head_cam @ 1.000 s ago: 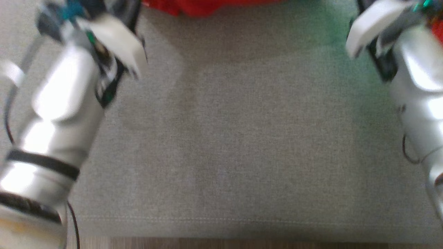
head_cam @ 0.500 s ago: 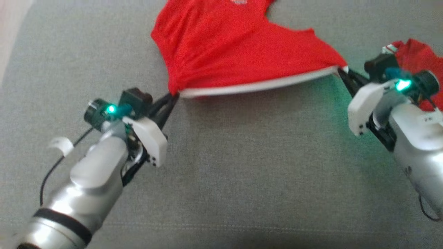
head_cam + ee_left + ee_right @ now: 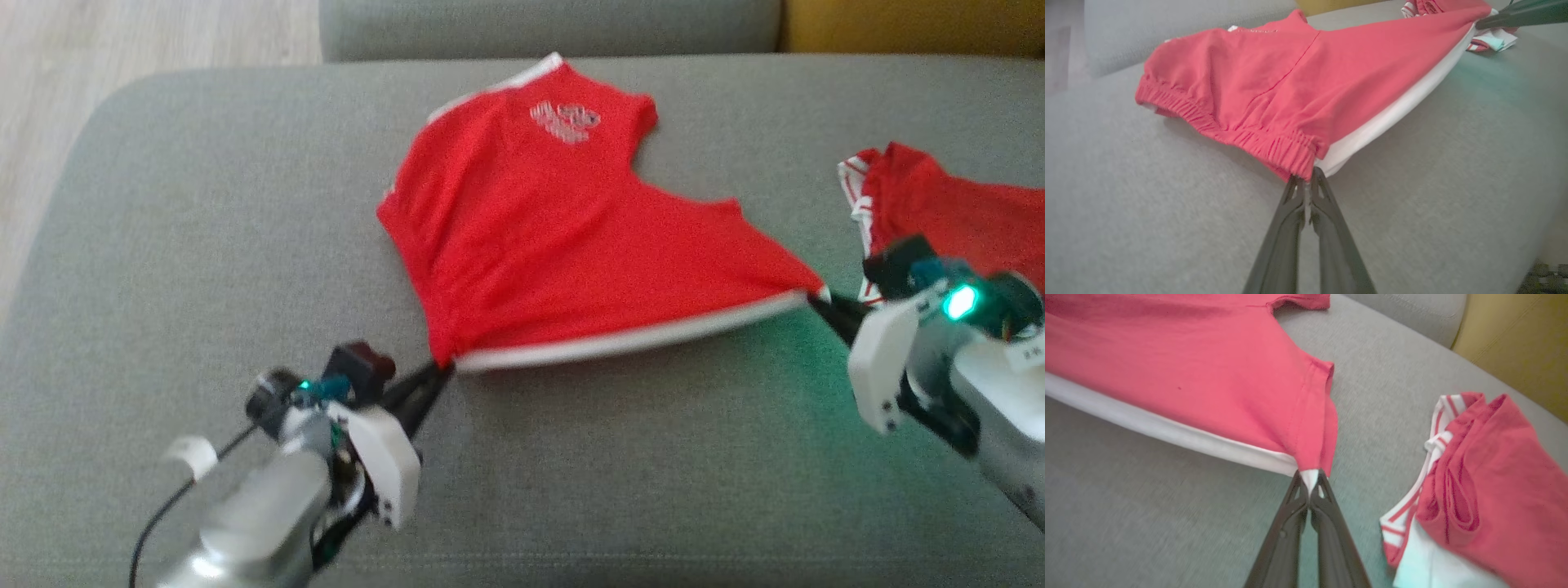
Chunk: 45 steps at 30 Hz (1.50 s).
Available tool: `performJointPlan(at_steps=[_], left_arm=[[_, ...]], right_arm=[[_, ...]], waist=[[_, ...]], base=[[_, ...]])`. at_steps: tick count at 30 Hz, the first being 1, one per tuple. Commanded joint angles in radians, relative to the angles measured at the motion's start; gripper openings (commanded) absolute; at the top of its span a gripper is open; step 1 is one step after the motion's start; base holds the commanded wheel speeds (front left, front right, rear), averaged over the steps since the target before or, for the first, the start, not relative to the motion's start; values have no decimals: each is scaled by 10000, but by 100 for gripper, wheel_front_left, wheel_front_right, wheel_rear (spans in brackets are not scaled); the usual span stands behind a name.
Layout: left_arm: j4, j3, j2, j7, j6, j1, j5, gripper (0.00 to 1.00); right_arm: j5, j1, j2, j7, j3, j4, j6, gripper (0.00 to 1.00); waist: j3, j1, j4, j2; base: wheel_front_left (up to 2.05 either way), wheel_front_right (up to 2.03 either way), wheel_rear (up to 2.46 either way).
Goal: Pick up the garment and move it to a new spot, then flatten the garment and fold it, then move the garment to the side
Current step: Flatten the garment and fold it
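Left hand (image 3: 441, 371) and right hand (image 3: 816, 298) are each pinched tight on a corner of the red garment (image 3: 555, 237), its white edge taut above the sofa (image 3: 204, 204). I judge this the flattening step. Next I must lower it evenly.

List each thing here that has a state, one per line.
left gripper: shut on the red garment's elastic corner
right gripper: shut on the opposite corner
red garment: spread on the sofa, near hem pulled taut
red-and-white bundle: bunched, lying free beside the right gripper
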Motion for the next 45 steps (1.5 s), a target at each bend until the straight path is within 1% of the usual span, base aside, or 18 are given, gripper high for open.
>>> performJointPlan(at_steps=[1, 4, 8, 9, 10, 11, 12, 16, 18, 20, 24, 29, 36, 45], left_arm=[[-439, 205, 396, 230, 15, 91, -525, 0], [-1061, -60, 640, 659, 14, 577, -1107, 0], [-2106, -391, 1114, 1233, 14, 1182, -1779, 0], [-2106, -391, 1114, 1233, 14, 1182, -1779, 0], [-2389, -462, 1232, 1386, 14, 1326, -1945, 0], [-2940, -618, 1491, 1670, 14, 1570, -2173, 0], [-2940, -618, 1491, 1670, 14, 1570, -2173, 0], [-4031, -794, 1952, 2129, 21, 1940, -2536, 0], [-4453, -722, 2119, 2171, 126, 1990, -2595, 0], [-4751, -563, 2229, 2103, 322, 1938, -2591, 0], [-5171, -129, 2235, 1834, 696, 1654, -2616, 0], [-5411, 272, 2009, 1547, 832, 1029, -2582, 0], [-5096, 431, 1273, 1197, 648, 71, -2489, 0], [-3848, 347, 296, 657, 361, -859, -2372, 0]], right_arm=[[418, 255, -716, 266, 305, -559, -9, 0], [976, 494, -1309, 721, 777, -1288, -9, 0], [1689, 768, -2101, 1352, 1196, -2287, -9, 0], [1689, 768, -2101, 1352, 1196, -2287, -9, 0], [1836, 830, -2303, 1527, 1273, -2547, -9, 0], [2038, 926, -2713, 1890, 1405, -3103, -9, 0], [2038, 926, -2713, 1890, 1405, -3103, -9, 0], [2456, 981, -3566, 2667, 1533, -4174, -9, 0], [2607, 876, -3919, 2908, 1543, -4611, -9, 0], [2654, 654, -4144, 2990, 1466, -4907, -9, 0], [2629, 50, -4153, 2971, 1151, -5193, -9, 0], [2376, -1021, -3918, 3025, 728, -5051, -9, 0], [2130, -2629, -3453, 3519, 728, -4477, -9, 0], [1939, -4328, -2872, 3836, 1212, -3358, -9, 0]], waist=[[-370, 0, -138, 0], [-613, 0, -179, 0], [-910, 0, -173, 0], [-910, 0, -173, 0], [-974, 0, -160, 0], [-1074, 0, -132, 0], [-1074, 0, -132, 0], [-1163, 0, -37, 0], [-1164, 0, 42, 0], [-1129, 0, 135, 0], [-861, 0, 390, 0], [-219, 0, 927, 0], [719, 0, 1838, 0], [1581, 0, 2717, 0]], base=[[0, 0, 0], [0, 0, 0], [0, 0, 0], [0, 0, 0], [0, 0, 0], [0, 0, 0], [0, 0, 0], [0, 0, 0], [0, 0, 0], [0, 0, 0], [0, 0, 0], [0, 0, 0], [0, 0, 0], [0, 0, 0]])
